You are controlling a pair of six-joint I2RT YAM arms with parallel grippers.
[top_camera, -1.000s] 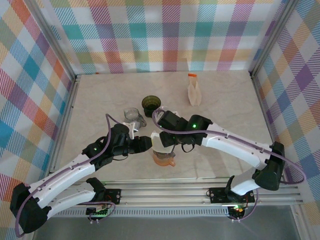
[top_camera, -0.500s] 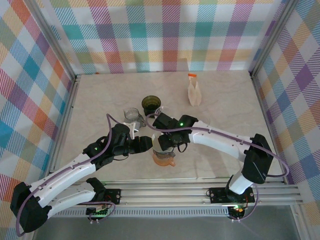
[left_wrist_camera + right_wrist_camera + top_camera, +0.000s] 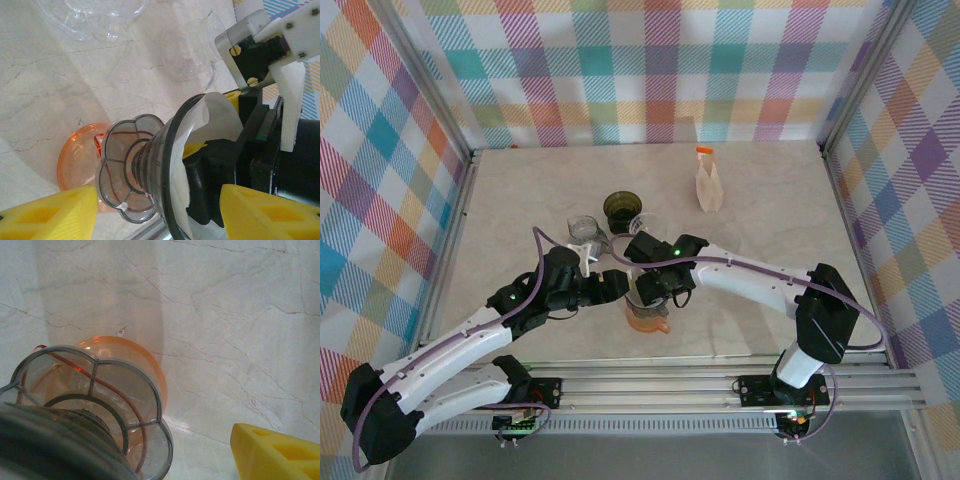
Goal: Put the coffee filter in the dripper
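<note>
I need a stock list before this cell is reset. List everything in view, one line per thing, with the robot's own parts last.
grey dripper: 1, smoky grey, upright above the orange dripper
coffee filter: 1, white, inside the grey dripper's cone
orange dripper: 1, orange, on the table near the front edge
clear drippers: 2, colourless, mid-table behind the grippers
cup: 1, dark green, behind the clear drippers
packet: 1, cream with an orange top, back right
table: 1, pale marble
walls: 3, plaid, around the table
left gripper: 1, yellow fingers, open either side of the grey dripper
right gripper: 1, open beside the grey dripper
</note>
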